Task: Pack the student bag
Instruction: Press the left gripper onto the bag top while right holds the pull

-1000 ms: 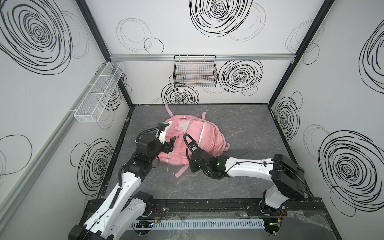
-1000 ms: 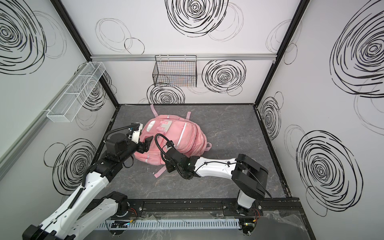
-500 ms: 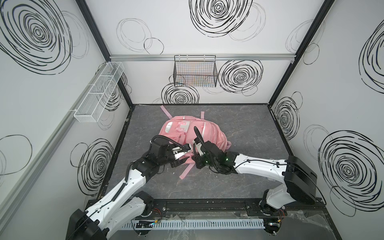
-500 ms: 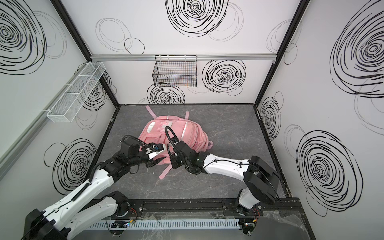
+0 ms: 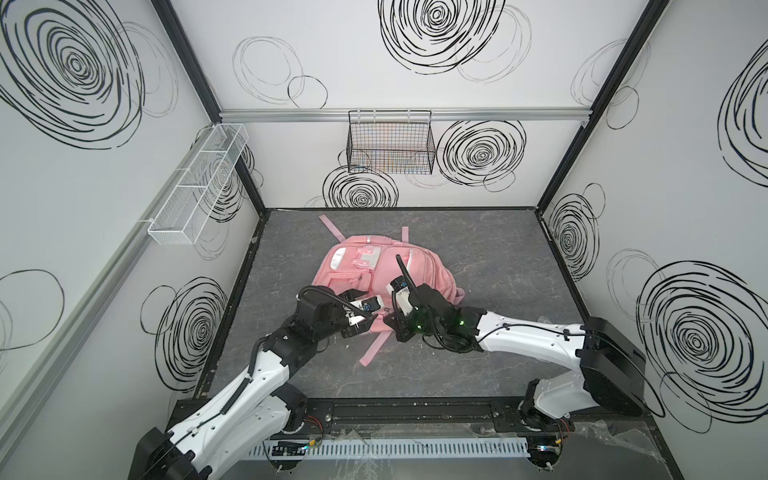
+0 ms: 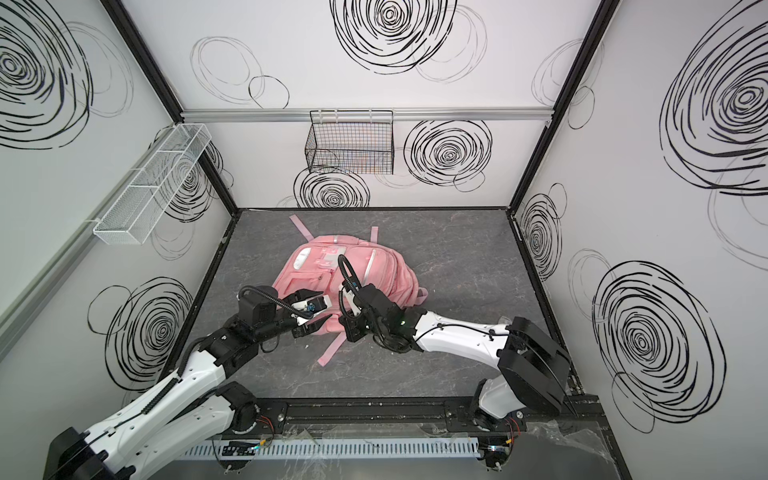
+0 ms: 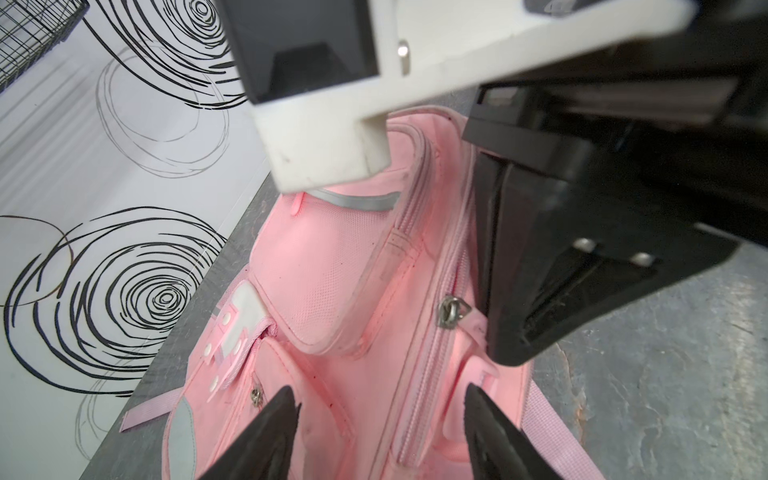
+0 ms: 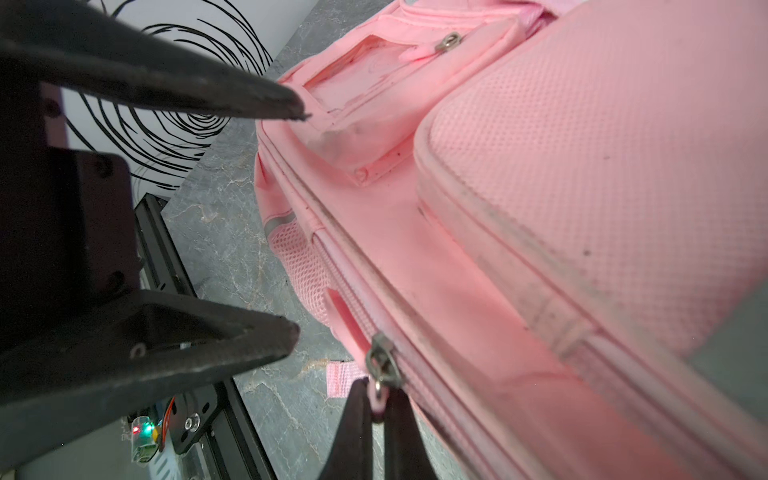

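Note:
The student bag (image 5: 374, 270) (image 6: 328, 270) is a pink backpack lying flat on the grey floor, pockets up. At its near end my left gripper (image 5: 370, 321) (image 6: 322, 316) (image 7: 378, 388) stands open. Its two black fingers straddle the bag's fabric and main zipper line. My right gripper (image 5: 392, 323) (image 6: 345, 323) (image 8: 377, 390) is shut on the pink tab of the metal zipper pull (image 8: 380, 361) (image 7: 451, 309) at the bag's near edge. The two grippers sit close together, almost touching.
A pink strap (image 5: 374, 345) trails on the floor toward the front rail. Two more straps stick out at the bag's far end. A black wire basket (image 5: 390, 145) hangs on the back wall. A white mesh tray (image 5: 199, 183) hangs on the left wall.
The left arm swung from the bag's left side round to its near end and its jaws narrowed a little. The right gripper barely moved, and the bag stayed in about the same place.

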`<state>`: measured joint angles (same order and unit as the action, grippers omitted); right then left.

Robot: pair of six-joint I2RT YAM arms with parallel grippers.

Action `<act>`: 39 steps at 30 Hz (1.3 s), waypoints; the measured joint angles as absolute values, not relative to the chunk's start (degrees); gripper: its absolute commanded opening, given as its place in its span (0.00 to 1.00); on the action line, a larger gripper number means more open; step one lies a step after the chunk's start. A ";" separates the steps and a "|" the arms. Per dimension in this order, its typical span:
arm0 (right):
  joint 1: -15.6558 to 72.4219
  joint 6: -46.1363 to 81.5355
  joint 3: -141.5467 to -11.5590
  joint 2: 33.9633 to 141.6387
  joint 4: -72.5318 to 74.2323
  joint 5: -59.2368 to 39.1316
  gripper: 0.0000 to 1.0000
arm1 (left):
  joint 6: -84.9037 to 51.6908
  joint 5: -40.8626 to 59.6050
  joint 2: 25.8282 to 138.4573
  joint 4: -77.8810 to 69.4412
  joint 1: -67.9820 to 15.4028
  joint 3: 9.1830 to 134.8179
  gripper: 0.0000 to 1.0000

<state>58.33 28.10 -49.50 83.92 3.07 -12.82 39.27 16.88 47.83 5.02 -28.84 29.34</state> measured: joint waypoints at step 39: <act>58.59 25.69 -46.72 80.40 5.37 -14.48 0.00 | 43.75 17.45 52.23 5.93 -29.98 29.34 0.00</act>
